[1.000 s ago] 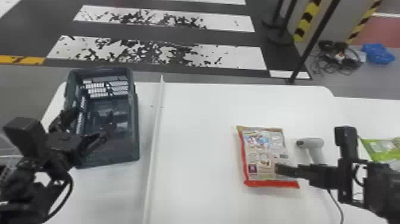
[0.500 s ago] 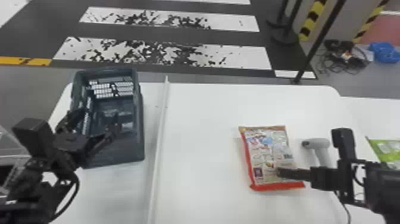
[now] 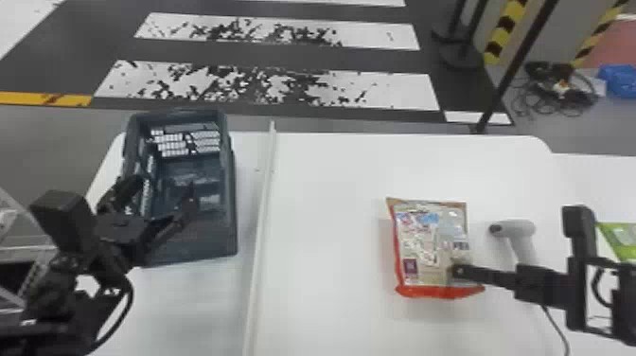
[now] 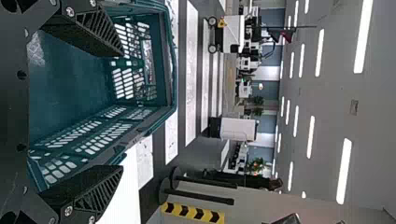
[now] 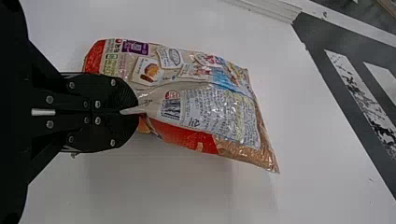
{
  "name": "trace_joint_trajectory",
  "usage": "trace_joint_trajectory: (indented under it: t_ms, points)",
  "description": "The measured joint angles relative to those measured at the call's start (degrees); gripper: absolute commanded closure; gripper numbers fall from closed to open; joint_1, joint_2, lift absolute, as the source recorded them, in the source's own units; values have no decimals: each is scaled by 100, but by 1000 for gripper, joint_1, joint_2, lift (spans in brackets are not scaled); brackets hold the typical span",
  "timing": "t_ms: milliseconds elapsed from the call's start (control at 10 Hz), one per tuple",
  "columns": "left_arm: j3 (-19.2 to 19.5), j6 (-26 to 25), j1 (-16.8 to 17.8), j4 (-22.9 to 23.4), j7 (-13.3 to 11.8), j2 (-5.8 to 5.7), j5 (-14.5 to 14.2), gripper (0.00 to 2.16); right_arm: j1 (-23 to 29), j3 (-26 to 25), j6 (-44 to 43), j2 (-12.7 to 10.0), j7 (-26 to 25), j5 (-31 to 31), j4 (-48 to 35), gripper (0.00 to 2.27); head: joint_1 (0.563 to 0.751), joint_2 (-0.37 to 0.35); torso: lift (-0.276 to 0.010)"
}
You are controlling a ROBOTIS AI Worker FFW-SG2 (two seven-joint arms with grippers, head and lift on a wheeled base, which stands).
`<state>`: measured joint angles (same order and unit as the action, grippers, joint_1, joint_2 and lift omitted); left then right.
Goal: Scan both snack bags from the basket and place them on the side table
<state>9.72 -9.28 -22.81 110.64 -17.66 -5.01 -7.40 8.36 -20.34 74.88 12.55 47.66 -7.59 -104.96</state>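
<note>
In the head view my left gripper (image 3: 161,203) is over the dark basket (image 3: 189,241), its fingers spread; in the left wrist view the left gripper (image 4: 119,112) stands open above the teal basket (image 4: 70,88), which holds no bag that I can see. My right gripper (image 3: 456,271) is shut on the red-edged snack bag (image 3: 426,241) over the white table. In the right wrist view the right gripper (image 5: 133,112) pinches a fold of the snack bag (image 5: 210,107). A grey-white handheld scanner (image 3: 516,232) stands just right of the bag. The green snack bag (image 3: 620,239) lies at the far right.
A white divider strip (image 3: 265,203) runs along the table (image 3: 331,189) between basket and bag. The side table (image 3: 582,180) adjoins on the right. A cable (image 3: 558,326) trails near my right arm. Black post stands are on the floor beyond.
The whole head view has shifted slightly to the right. The red-edged bag is now held in my right gripper. My left gripper remains spread over the basket.
</note>
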Motion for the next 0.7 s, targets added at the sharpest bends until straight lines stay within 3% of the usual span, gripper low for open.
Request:
trace_joint_trajectory:
  t_ms: [300,700]
  points:
    - [17,0,-27,13,-9,12,-2,147,-37,-884,541,-36,-66,-980,-463,2253,695,-43,-75]
    - [46,0,-62,53,-9,4,2,147,-726,-2232,549,-15,-1166,-1520,-414,2253,695,-167,-75]
